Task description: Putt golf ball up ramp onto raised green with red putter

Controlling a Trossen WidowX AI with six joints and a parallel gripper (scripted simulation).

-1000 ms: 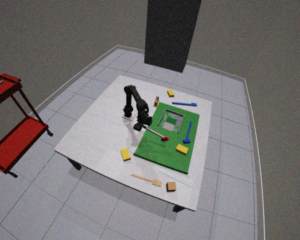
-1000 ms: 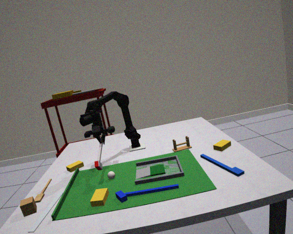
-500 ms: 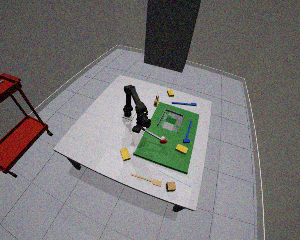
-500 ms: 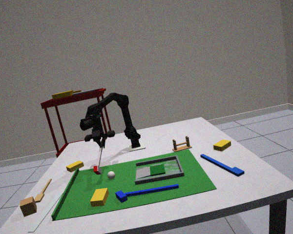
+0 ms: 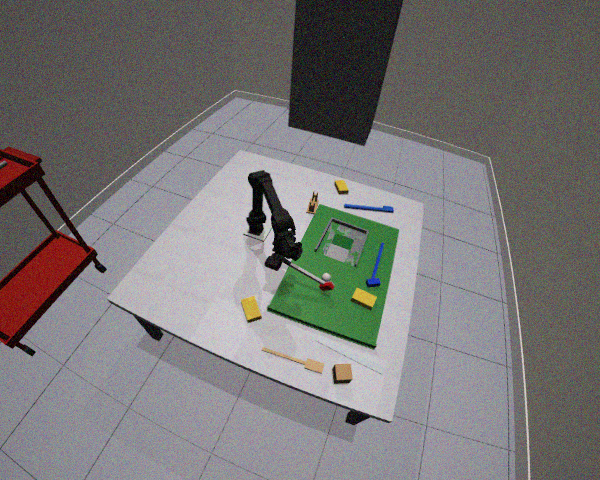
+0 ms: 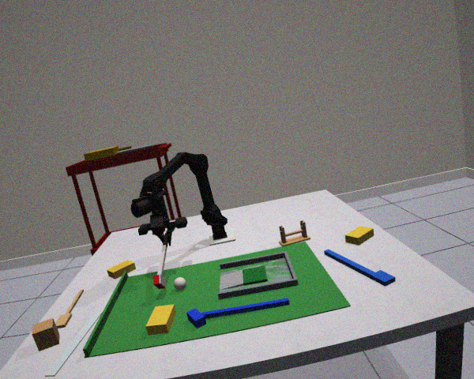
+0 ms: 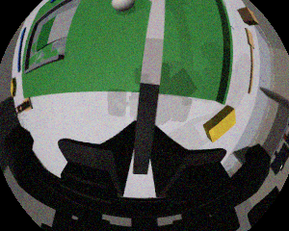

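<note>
At the far left of the exterior view a tan block [image 6: 45,334] sits beside a wooden mallet [image 6: 69,309] near the table [image 6: 412,281] edge. Behind, a red cart [image 6: 118,163] stands on the floor. A yellow block [image 6: 121,268] lies just off the upper left corner of the green mat [image 6: 310,285].

Left of centre, the gripper [image 6: 165,240] hangs above the mat's rear edge, jaws clamped on the dark end of the putter [image 6: 162,263], whose pale shaft slopes down to a red head [image 6: 159,280] at or just above the mat. The ball [image 6: 180,283] lies on the mat just right of the head, a small gap between them. In the wrist view the putter [image 7: 151,77] runs up the middle of the frame, with the ball [image 7: 123,2] just left of its shaft near the top edge and the head out of frame.

Lower centre, another yellow block [image 6: 160,318] and a blue putter [image 6: 237,309] rest on the mat. The walled ramp frame [image 6: 257,275] with its raised green [image 6: 254,273] sits at mid-mat, well right of the ball. Further right come a small wooden gate [image 6: 293,234], a second blue putter [image 6: 359,267] and a third yellow block [image 6: 359,234] on the white table.
</note>
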